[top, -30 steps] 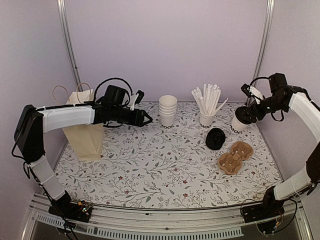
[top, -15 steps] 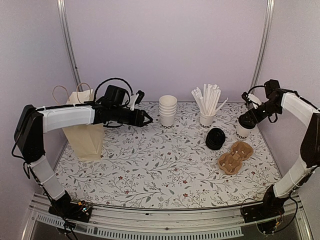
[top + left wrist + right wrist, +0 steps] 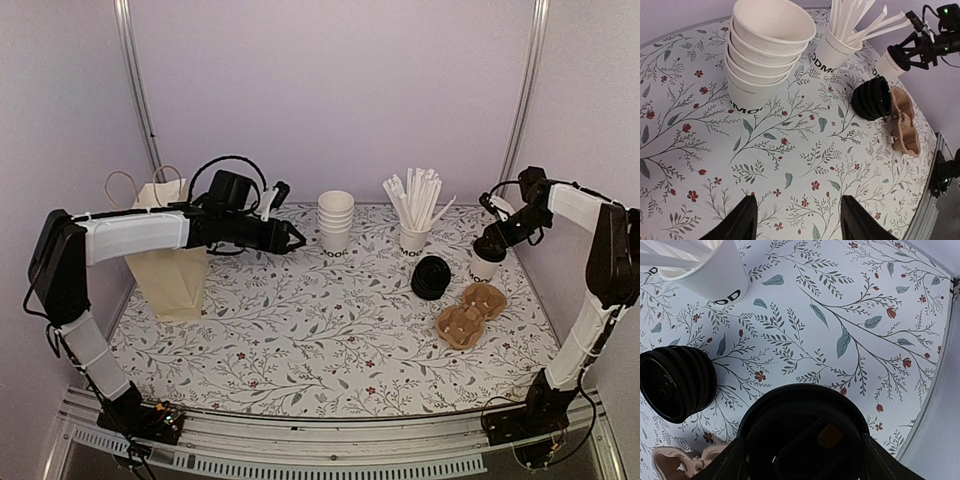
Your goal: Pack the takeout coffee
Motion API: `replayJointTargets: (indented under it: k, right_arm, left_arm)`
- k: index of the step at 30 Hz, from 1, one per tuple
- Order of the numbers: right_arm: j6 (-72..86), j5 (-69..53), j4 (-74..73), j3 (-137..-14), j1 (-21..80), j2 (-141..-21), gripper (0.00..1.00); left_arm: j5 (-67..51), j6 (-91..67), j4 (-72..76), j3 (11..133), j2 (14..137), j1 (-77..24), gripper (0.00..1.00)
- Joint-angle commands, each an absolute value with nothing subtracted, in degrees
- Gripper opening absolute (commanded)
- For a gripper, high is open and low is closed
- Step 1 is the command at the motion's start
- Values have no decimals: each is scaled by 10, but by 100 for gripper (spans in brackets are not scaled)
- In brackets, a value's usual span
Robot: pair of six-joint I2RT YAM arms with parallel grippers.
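Right wrist view: the right hand [image 3: 801, 462] has its two fingers [image 3: 725, 465] pressed against opposite sides of the black lid of a coffee cup [image 3: 802, 422], pinching it from above. The top external view shows this white cup upright at the far right of the flowered surface [image 3: 300, 330], close to the right wall. Whether its base rests on the surface cannot be told.

Just beside the cup, on the near side, lies a brown pulp carrier [image 3: 470, 313]. To the cup's left, a stack of black lids [image 3: 431, 277] lies on its side. Behind the lids stands a white cup of white straws [image 3: 415, 215], and further left a nested stack of empty white cups [image 3: 335, 220].

The left hand [image 3: 290, 238] hovers above the surface, left of that stack and pointing toward it. Its fingers [image 3: 745, 220] are spread apart, with only flowered surface showing between them. A cream paper bag [image 3: 165, 255] with loop handles stands at the far left, behind the left arm.
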State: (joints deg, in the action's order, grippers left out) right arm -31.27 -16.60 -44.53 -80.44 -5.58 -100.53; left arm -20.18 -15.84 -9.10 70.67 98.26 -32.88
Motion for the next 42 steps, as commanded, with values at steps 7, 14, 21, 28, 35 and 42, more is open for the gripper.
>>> replayJointTargets:
  k: [7, 14, 21, 28, 35, 42]
  right_arm:
    - [-280, -165, -435, -826, -60, -990, 84]
    - [-255, -158, -426, -810, -61, -928, 85]
    - [-221, -264, -319, -687, -61, -836, 83]
    - [-248, -365, -237, -589, -61, -761, 80]
    - [-254, -375, -209, -547, -61, -721, 80]
    - [-268, -384, -222, -550, -61, -733, 80]
  left_arm:
    - [-210, -140, -120, 751, 1005, -329, 58]
    - [-179, -146, -169, 840, 1034, -328, 55]
    - [-194, -121, -204, 960, 1092, -334, 41]
    - [-204, -12, -379, 1247, 1256, -358, 44]
    - [-207, 43, -423, 1363, 1335, -368, 39]
    - [-157, 54, -412, 1360, 1349, -385, 38]
